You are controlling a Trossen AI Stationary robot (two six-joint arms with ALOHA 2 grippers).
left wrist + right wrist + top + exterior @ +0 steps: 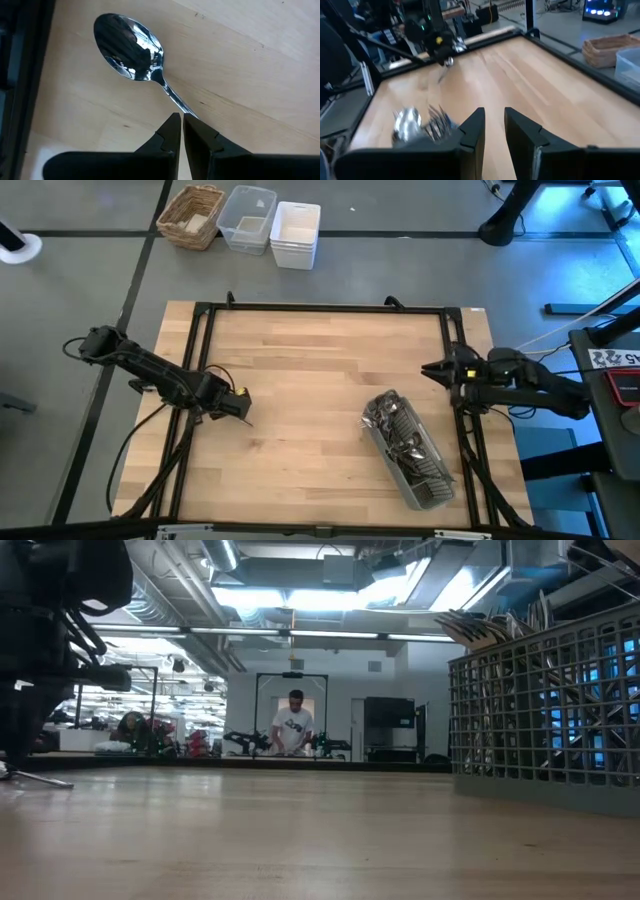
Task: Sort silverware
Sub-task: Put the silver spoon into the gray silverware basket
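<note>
A shiny spoon shows over the wooden table near its left side, with my left gripper shut on it and pointing down. A grey slatted caddy lies on the table at the right near side, with several pieces of silverware sticking out of its far end. My right gripper hovers at the table's right edge, beyond the caddy's far end. It is slightly open with nothing between its fingers. My left gripper pinches the spoon's handle between its two fingertips, a short way behind the bowl. The fingers come from above, pointing down, and lie across the handle. The rest of the handle is hidden behind the fingers. Whether the spoon touches the table I cannot tell.
Black frame rails run along the table's left, far and right edges. On the floor beyond the far edge stand a wicker basket, a clear bin and a white bin. A person stands far off in the room.
</note>
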